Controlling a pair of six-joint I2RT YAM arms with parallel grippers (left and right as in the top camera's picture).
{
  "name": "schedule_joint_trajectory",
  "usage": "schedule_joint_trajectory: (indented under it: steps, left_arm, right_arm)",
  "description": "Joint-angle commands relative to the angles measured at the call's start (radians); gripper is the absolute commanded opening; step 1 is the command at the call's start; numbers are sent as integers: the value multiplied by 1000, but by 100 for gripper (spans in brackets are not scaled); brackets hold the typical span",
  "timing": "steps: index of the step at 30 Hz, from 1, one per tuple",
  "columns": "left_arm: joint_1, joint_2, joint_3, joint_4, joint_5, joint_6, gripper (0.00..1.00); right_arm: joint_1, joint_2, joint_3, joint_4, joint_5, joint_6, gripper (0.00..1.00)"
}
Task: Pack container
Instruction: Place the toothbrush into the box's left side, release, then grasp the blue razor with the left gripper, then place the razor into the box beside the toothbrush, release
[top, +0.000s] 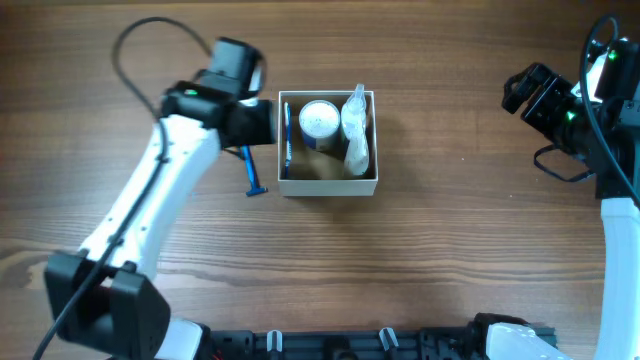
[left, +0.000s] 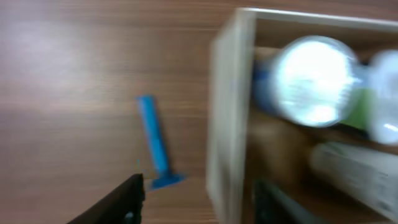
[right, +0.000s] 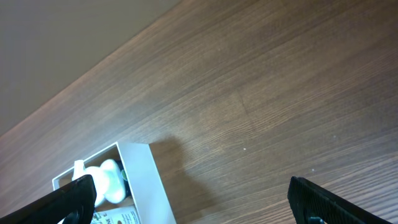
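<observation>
The container, a square white-walled box with a tan inside, stands mid-table. It holds a blue toothbrush, a round white-lidded jar and a white tube. A blue razor lies on the table just left of the box. My left gripper is open at the box's left wall. In the left wrist view its fingers straddle that wall, with the razor outside and the jar inside. My right gripper is open and empty, far right.
The right wrist view shows its open fingers above bare wood, with the box's corner and a white bottle at lower left. The wooden table surrounds the box.
</observation>
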Motion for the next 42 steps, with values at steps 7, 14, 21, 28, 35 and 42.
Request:
schedule_joint_trajectory:
  steps: [7, 14, 21, 28, 35, 42]
  left_arm:
    - [184, 137, -103, 69, 106, -66, 62]
    - [158, 300, -108, 133, 164, -68, 61]
    - [137, 378, -108, 161, 163, -69, 55]
    - [110, 399, -107, 154, 163, -70, 32]
    - [124, 375, -102, 111, 154, -69, 4]
    - [146, 225, -45, -7, 106, -69, 4]
  right_arm:
    - [-3, 12, 6, 3, -12, -1, 100]
    - [-3, 12, 6, 3, -13, -1, 100]
    - [-2, 12, 6, 3, -12, -1, 100]
    - [-2, 12, 6, 3, -12, -1, 100]
    - [-3, 12, 6, 3, -13, -1, 100]
    - [-2, 12, 6, 3, -13, -1, 100]
